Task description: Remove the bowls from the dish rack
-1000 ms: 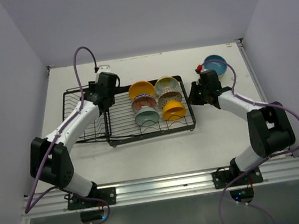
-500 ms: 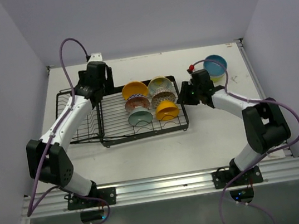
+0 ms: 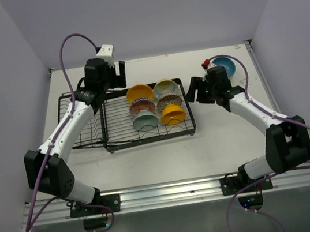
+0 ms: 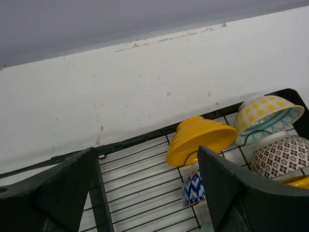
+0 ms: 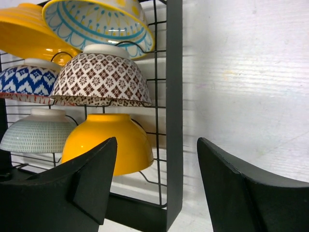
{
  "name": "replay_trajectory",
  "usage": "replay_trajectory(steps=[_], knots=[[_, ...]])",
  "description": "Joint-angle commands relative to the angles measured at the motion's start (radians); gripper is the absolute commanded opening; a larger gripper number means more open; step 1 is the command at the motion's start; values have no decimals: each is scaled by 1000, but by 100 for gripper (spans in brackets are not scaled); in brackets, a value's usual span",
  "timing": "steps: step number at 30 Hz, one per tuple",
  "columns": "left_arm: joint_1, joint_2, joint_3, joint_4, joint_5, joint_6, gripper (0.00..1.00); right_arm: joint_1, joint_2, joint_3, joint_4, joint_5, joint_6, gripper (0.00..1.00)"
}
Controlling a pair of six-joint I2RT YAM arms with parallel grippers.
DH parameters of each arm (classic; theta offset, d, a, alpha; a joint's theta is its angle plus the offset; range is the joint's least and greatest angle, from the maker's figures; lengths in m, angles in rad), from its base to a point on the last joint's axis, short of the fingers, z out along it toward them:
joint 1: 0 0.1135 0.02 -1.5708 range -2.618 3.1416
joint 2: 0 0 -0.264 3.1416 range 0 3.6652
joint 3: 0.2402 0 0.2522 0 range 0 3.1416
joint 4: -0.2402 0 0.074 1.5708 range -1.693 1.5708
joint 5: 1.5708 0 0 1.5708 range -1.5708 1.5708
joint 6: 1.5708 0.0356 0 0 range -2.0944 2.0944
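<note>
just right of the dish rack (image 3: 121, 134), the right hand (image 5: 157, 145) hangs with its fingers spread and nothing between them. the rack's black right-hand frame bar runs through the gap in the wrist view but lies beyond the tips, not gripped. six bowls sit in the rack's right section, in two rows of three running far to near. the row closer to this hand holds the yellow-and-teal patterned bowl (image 5: 99, 24) at the far end, the brown patterned bowl (image 5: 99, 79) in the middle and the orange-yellow bowl (image 5: 108, 142) at the near end. the orange-yellow bowl lies just left of the right hand, across the frame bar, so it looks the closest pick for this arm, reached leftward over the rack's edge.

the left hand (image 4: 145, 154) is likewise open and empty, over the far side of the rack, left of the bowls. the ribbed yellow bowl (image 4: 200, 137) sits ahead of it and a little to the right, with the blue patterned bowl (image 4: 194, 187) just nearer. a blue bowl (image 3: 227, 65) rests on the desk (image 3: 167, 161) at the far right, behind the right arm.
</note>
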Motion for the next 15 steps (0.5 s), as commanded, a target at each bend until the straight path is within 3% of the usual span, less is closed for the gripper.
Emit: replay_trajectory(steps=[1,7,15], knots=[[-17,54,63,65,35,72,89,-40,-30,-13,-5,-7,-10,72],[-110,84,64,79,-3,156,88,-104,-76,-78,9,-18,-39,71],[-370,-81,-148,176,-80,265,87,-130,-231,-201,64,94,-63,72]])
